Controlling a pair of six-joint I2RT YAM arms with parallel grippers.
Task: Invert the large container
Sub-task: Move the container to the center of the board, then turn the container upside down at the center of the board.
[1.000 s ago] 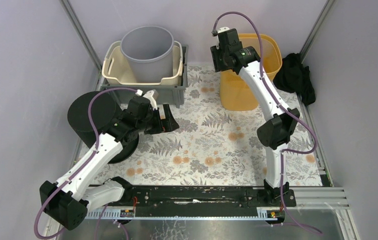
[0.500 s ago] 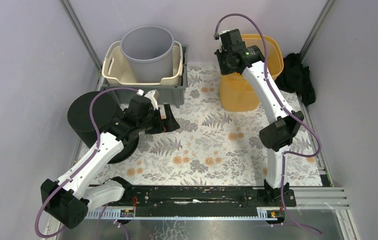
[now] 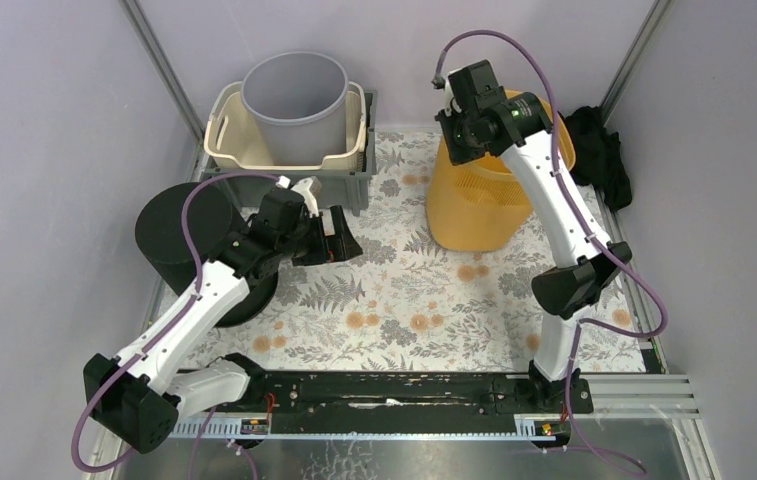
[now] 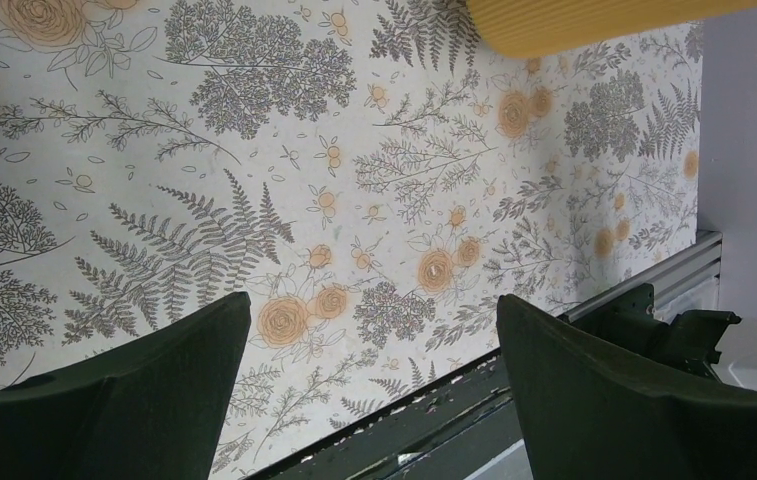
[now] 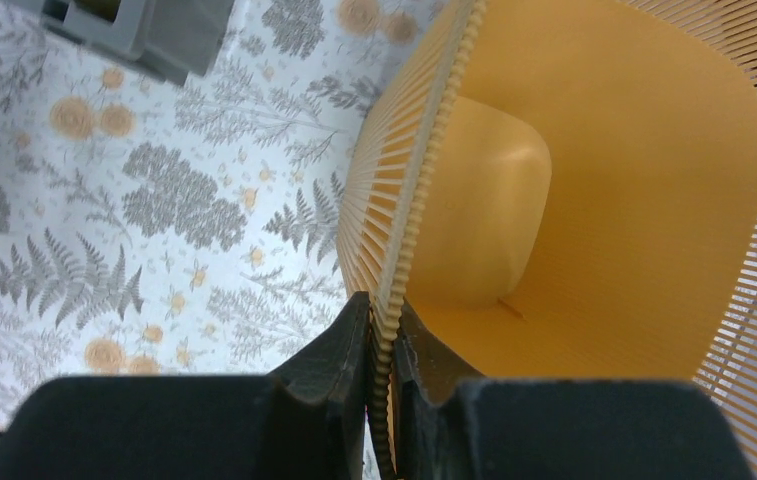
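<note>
The large container is a yellow slatted basket at the back right of the floral mat. It leans over, its side wall facing the camera and its rim raised toward the back right. My right gripper is shut on the rim; in the right wrist view the fingers pinch the ribbed rim of the basket from inside and outside. My left gripper is open and empty above the mat's left middle; its wrist view shows the gripper over bare mat, with the basket's edge at the top.
A grey bucket stands in a beige tub inside a grey crate at the back left. A black cylinder stands by the left arm. A black cloth lies at the back right. A black rail runs along the front.
My right gripper has moved toward the front with the rim in it, and the basket has gone from upright to tilted. The left arm has hardly moved.
</note>
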